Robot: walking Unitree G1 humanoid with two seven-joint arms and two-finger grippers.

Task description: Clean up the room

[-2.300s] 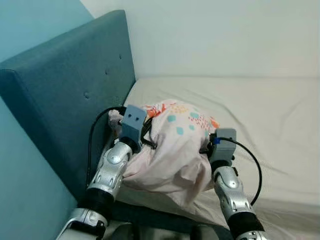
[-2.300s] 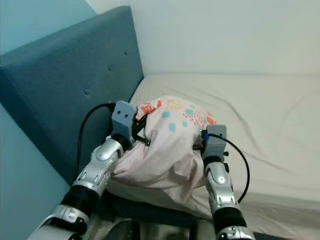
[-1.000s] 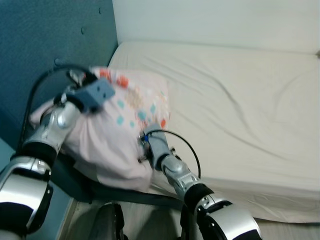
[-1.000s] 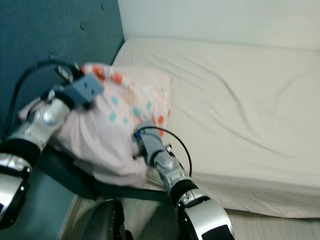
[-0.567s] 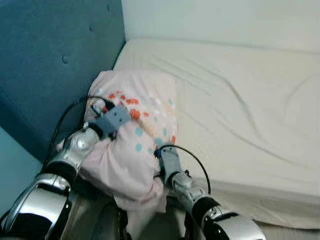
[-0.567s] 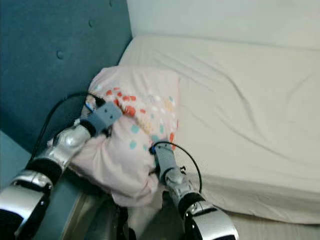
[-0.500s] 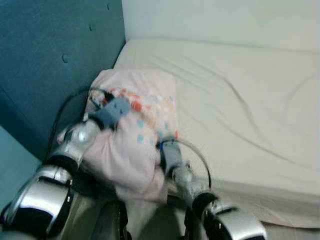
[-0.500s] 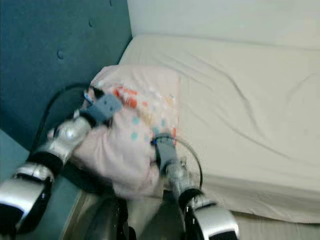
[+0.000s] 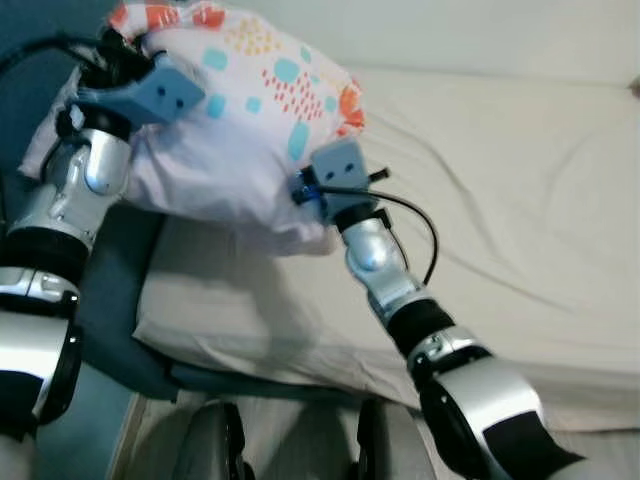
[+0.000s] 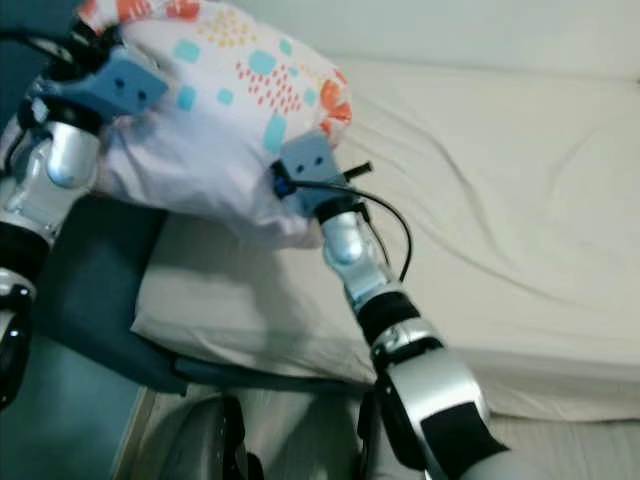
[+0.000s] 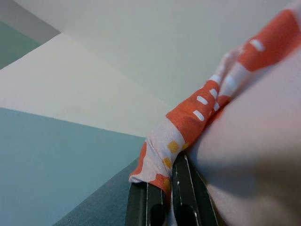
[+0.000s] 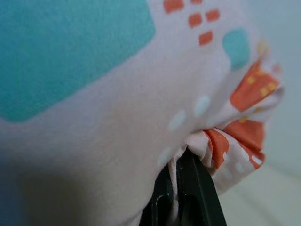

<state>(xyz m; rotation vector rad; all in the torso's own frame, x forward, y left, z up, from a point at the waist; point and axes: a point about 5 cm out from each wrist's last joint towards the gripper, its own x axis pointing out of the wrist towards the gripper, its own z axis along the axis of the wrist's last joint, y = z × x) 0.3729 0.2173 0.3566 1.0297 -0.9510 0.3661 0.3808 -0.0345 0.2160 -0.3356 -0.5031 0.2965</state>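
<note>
Pillow (image 9: 240,110) is up in the air, lifted above the head end of the bed (image 9: 520,230), near the teal headboard (image 9: 110,290)! Left end effector (image 11: 162,209) is clamped on the pillow's orange-patterned corner, fabric squeezed between its black fingers. Right end effector (image 12: 181,197) pinches the other bunched corner, fingers shut tight on cloth. Cream sheet lies rumpled below.

Both eye views are looking down from the head at the same bed (image 9: 500,200) and raised pillow (image 9: 240,110); each wrist camera is pressing close against pillow fabric.
</note>
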